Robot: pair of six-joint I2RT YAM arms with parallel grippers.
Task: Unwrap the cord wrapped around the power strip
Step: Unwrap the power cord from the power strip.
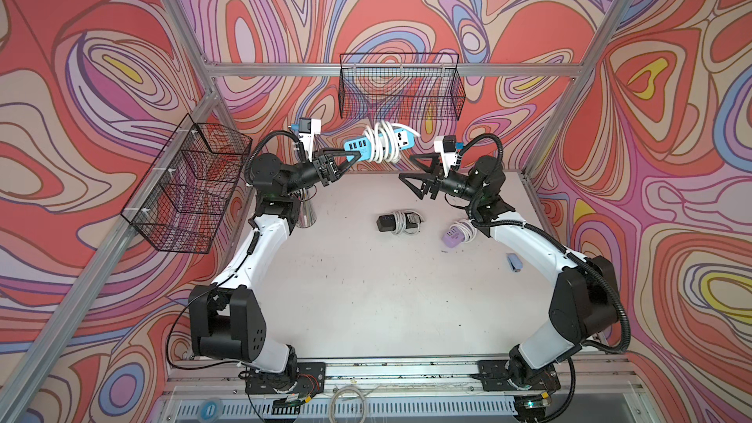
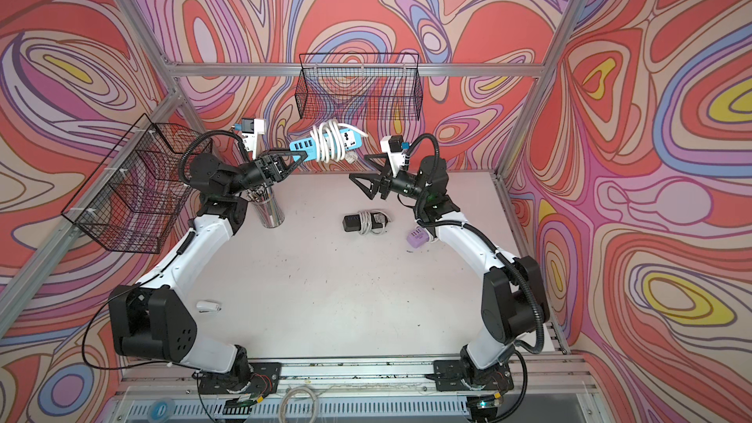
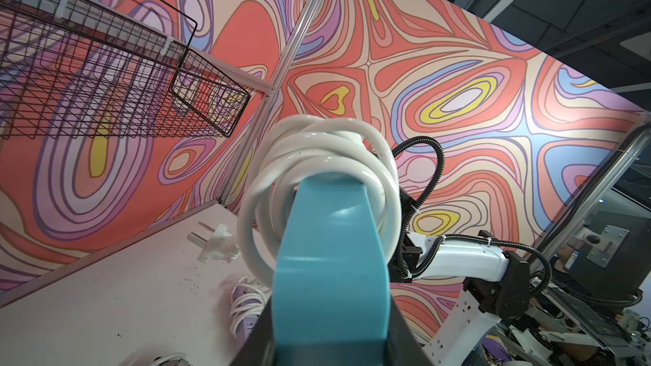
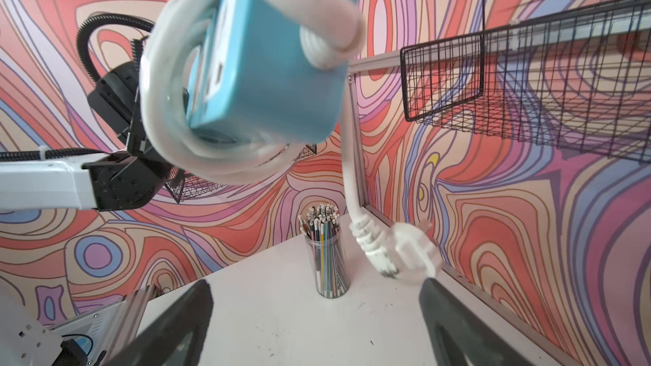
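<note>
A blue power strip [image 1: 360, 145], its white cord [image 1: 382, 141] looped several times around its middle, hangs in the air above the table [image 1: 366, 286]. The left gripper [image 1: 353, 159] pinches it at the USB end, jaws closed tight on the casing. The strip reaches straight out from those fingertips toward the right gripper [image 1: 407, 167], which sits just beyond and below the free end, jaws spread wide and holding nothing. Both top views show a gap between that gripper and the strip.

The plug [image 4: 412, 246] dangles from the coils on a short tail of cord in front of the open right gripper, close to one finger. The right wrist view is blurred there, and whether they touch cannot be told. From the left wrist, the strip fills the space between the fingers, which the frame mostly cuts off, and the coils hide its far end.

On the table below the right gripper lie a black strip [image 1: 386, 222] and a purple strip [image 1: 452, 236], the latter partly behind the right arm. A pencil cup [image 2: 269, 209] stands below the left gripper.
</note>
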